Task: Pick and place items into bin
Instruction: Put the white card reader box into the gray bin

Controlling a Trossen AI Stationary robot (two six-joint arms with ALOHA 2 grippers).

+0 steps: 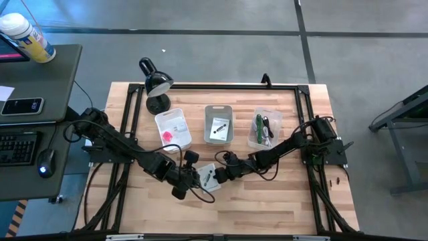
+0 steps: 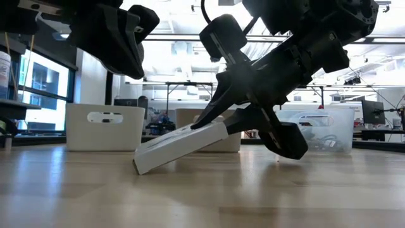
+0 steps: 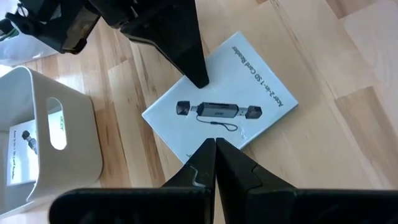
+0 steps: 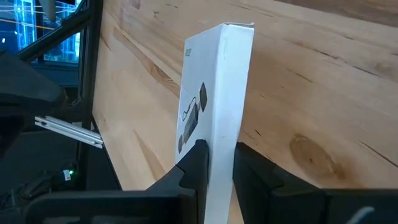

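Now, at the wooden bench, lamp-lit from the far edge:

Right pincer: clamped on the edge of a flat white cardboard packet printed with a dark adapter, near the middle of the bench toward its near edge.

Packet: tilted, one edge resting on the wood, the other lifted by the right fingers.

Left pincer: fingers pressed together, empty, poised well above the bench by the packet's left edge.

White plastic bin, left of the row: holds a pink cube and a white piece.

Grey open bin, middle of the row: holds a second white packet with a dark part.

Clear plastic bin, right of the row: holds green, black and white cords.

Black desk lamp: standing by the far left corner of the bench, beside the white bin.
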